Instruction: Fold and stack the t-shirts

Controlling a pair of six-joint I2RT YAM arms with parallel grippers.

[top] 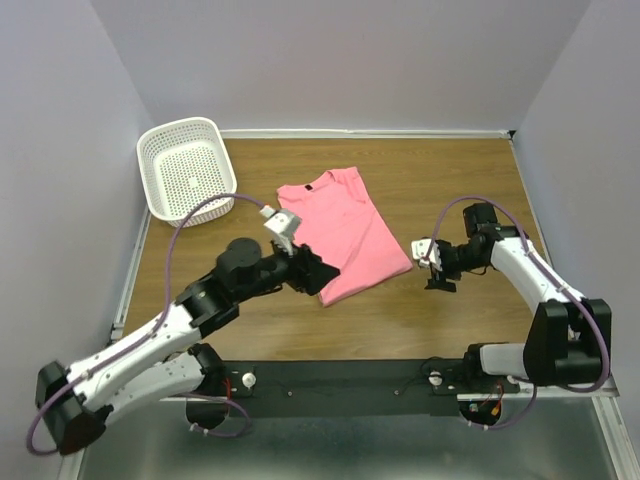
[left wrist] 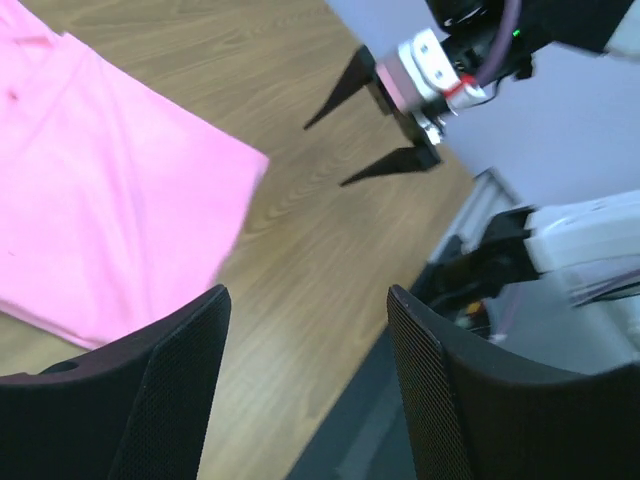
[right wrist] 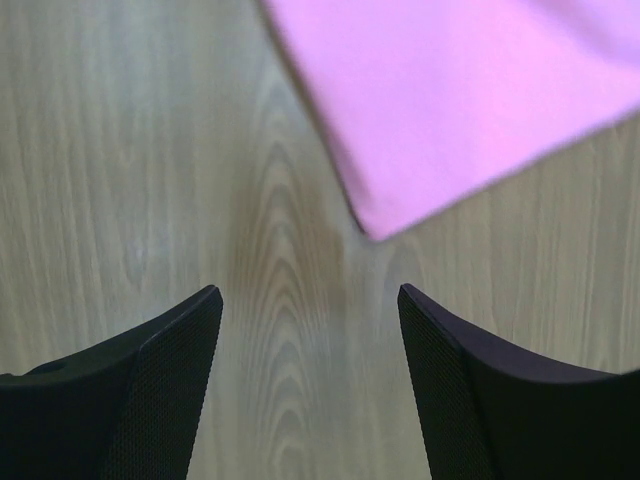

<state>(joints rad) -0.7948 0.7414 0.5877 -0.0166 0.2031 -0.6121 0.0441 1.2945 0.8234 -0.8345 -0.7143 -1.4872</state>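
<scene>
The pink t-shirt [top: 345,232] lies folded into a long rectangle on the middle of the wooden table, its collar toward the far side. My left gripper [top: 322,272] hovers at the shirt's near left corner. In the left wrist view it [left wrist: 308,300] is open with only bare wood between its fingers, and the shirt [left wrist: 100,190] lies to the upper left. My right gripper [top: 438,272] stands just right of the shirt's near right corner. It [right wrist: 310,295] is open over bare wood, with the shirt's corner [right wrist: 450,100] just beyond its fingertips. The left wrist view also shows the right gripper [left wrist: 325,155] with its jaws spread.
A white perforated basket [top: 185,165] stands at the far left corner of the table, and nothing shows inside it. The table's black front rail [top: 350,375] runs between the arm bases. Grey walls close in on the left, the back and the right.
</scene>
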